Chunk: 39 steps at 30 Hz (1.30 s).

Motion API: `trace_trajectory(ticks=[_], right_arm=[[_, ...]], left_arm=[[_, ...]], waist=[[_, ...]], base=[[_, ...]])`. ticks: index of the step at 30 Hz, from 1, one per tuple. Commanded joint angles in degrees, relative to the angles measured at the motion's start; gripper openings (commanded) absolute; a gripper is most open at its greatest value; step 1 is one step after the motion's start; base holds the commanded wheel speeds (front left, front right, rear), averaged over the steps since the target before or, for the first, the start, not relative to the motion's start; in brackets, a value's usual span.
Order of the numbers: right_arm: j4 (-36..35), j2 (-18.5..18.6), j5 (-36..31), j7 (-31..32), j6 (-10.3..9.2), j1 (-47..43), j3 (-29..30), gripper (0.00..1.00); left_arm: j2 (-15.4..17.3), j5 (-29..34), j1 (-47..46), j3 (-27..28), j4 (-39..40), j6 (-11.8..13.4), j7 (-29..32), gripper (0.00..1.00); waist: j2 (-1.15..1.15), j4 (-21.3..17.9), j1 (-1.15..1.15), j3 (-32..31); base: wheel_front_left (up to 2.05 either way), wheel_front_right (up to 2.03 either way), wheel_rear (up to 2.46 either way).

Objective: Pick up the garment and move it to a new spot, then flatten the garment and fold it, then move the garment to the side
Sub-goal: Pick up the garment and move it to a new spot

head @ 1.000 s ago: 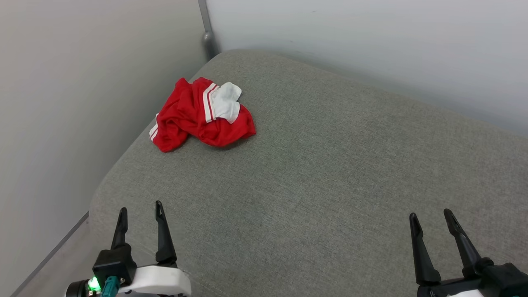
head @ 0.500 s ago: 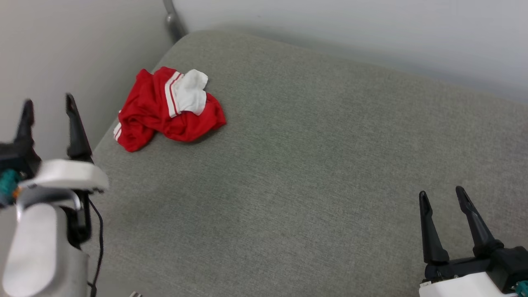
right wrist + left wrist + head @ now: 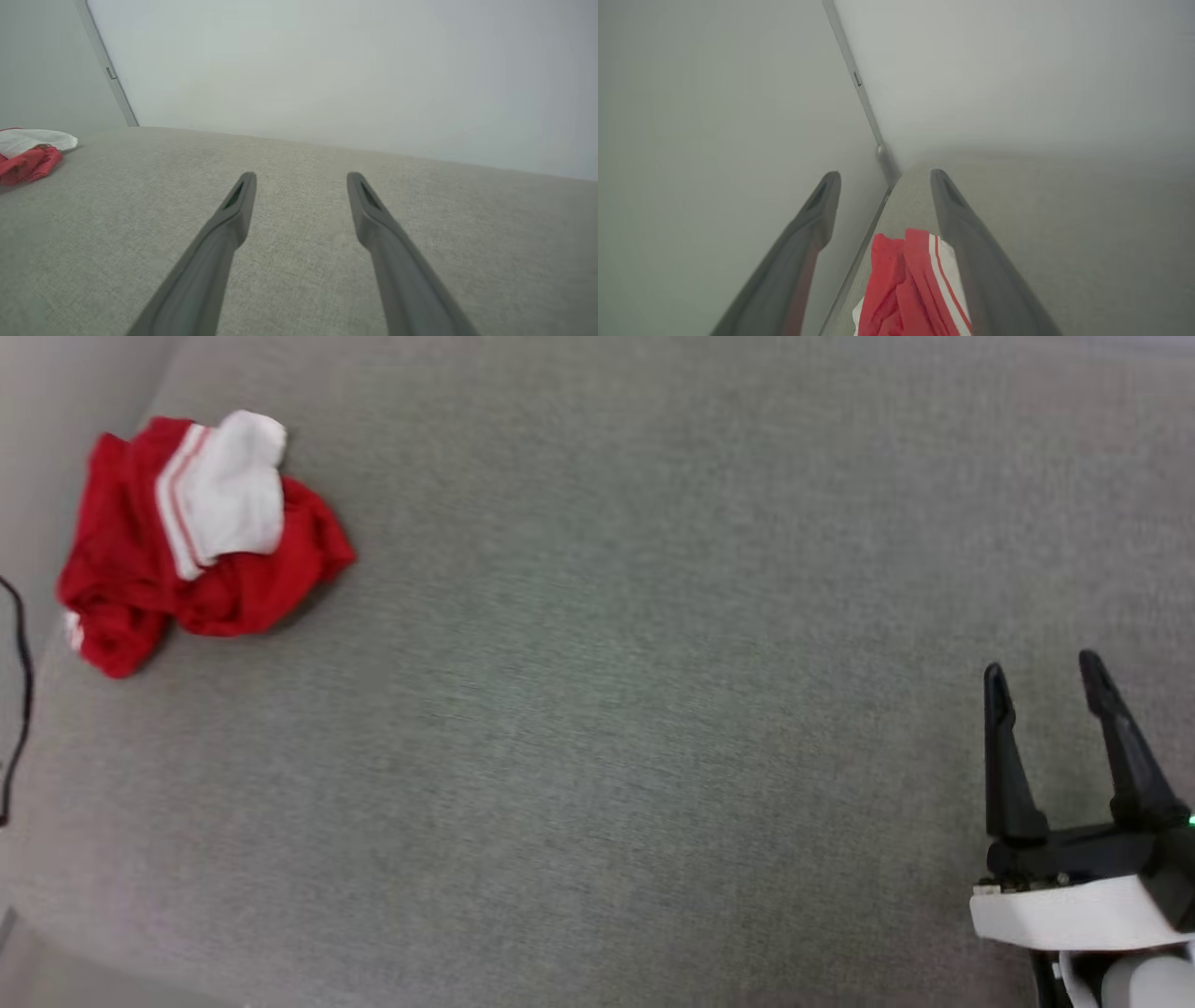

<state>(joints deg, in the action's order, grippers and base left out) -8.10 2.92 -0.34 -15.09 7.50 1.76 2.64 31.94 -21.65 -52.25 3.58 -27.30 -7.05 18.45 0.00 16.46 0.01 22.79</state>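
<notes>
One garment (image 3: 201,537), a crumpled red heap with a white sleeve (image 3: 233,495) flopped on top and the striped seam showing, lies at the far left of the grey cushion (image 3: 597,728), close to its left edge and near the corner strip (image 3: 864,102) where the wall (image 3: 1017,70) turns. No lettering shows. Nothing is holding it, and it is neither flat nor folded, so the step in hand looks like the reach for the first pick-up. To do it well, the left gripper (image 3: 883,179) should come down on the thick red bunch rather than the loose sleeve, so the whole heap lifts instead of one flap trailing. It should bite deep enough to catch several layers and keep the outer finger off the cushion edge and the wall. It should then lift clear before carrying the heap toward the wide bare middle, which leaves room for flattening. In the left wrist view the two fingers are spread wide and empty, aimed at the corner, with the garment low between them. The inner finger overlaps the sleeve in that view; contact cannot be told, though it looks to be above the cloth. A black cable (image 3: 19,691) hangs at the left edge of the head view. The right gripper (image 3: 1044,667) is at the lower right, fingers pointing up that view, parted and empty. It hovers over bare cushion, well apart from the garment.
</notes>
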Motion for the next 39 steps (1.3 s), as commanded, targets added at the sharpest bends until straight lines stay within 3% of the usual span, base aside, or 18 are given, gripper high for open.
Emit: trace_trajectory(ticks=[1, 8, 14, 20, 26, 27, 33, 39], right_arm=[[-0.48, -0.08, -0.39, -0.12, -0.02, 1.19, 0.0, 1.0], [-2.67, -0.08, -0.98, -0.12, -0.02, 4.6, -0.37, 1.0], [-4.76, -0.08, -1.2, -0.13, -0.02, 6.99, -0.27, 1.0], [-6.25, -0.08, -2.0, -0.12, -0.02, 8.13, -0.13, 1.0], [-5.83, -0.08, -2.74, -0.11, -0.02, 8.19, -0.21, 1.0], [-5.55, -0.08, -2.82, -0.11, -0.02, 8.24, -0.29, 1.0], [-4.07, -0.08, -2.09, -0.13, -0.02, 7.53, -0.73, 1.0], [-2.01, -0.08, -0.42, -0.12, -0.02, 5.28, -1.28, 1.0]], left_arm=[[1.18, -0.66, -0.76, -0.95, -0.78, -0.18, 2.57, 1.0], [8.28, -10.98, -3.59, -9.31, -2.45, -0.25, 19.94, 1.0], [11.46, -19.05, -3.25, -13.08, -4.5, -0.27, 30.17, 1.0], [10.58, -21.17, -1.53, -17.67, -7.37, -0.28, 33.31, 1.0], [8.46, -22.69, 0.07, -23.18, -10.76, -0.31, 32.54, 1.0], [8.47, -23.05, -0.04, -23.67, -11.27, -0.32, 32.16, 0.0], [12.55, -24.41, -2.26, -26.41, -10.25, -0.32, 28.57, 0.0], [17.4, -24.12, -6.06, -31.49, -4.21, -0.29, 24.62, 0.0]], waist=[[0.0, -2.62, -0.01, 3.55], [0.0, -5.48, -0.01, 9.74], [0.0, -7.38, -0.01, 13.61], [0.0, -7.88, -0.01, 16.25], [0.0, -7.71, -0.01, 16.93], [0.0, -7.66, -0.01, 16.69], [0.0, -7.45, -0.01, 12.52], [0.0, -7.11, -0.01, 5.61]], base=[[0.0, 0.0, 0.0], [0.0, 0.0, 0.0], [0.0, 0.0, 0.0], [0.0, 0.0, 0.0], [0.0, 0.0, 0.0], [0.0, 0.0, 0.0], [0.0, 0.0, 0.0], [0.0, 0.0, 0.0]])
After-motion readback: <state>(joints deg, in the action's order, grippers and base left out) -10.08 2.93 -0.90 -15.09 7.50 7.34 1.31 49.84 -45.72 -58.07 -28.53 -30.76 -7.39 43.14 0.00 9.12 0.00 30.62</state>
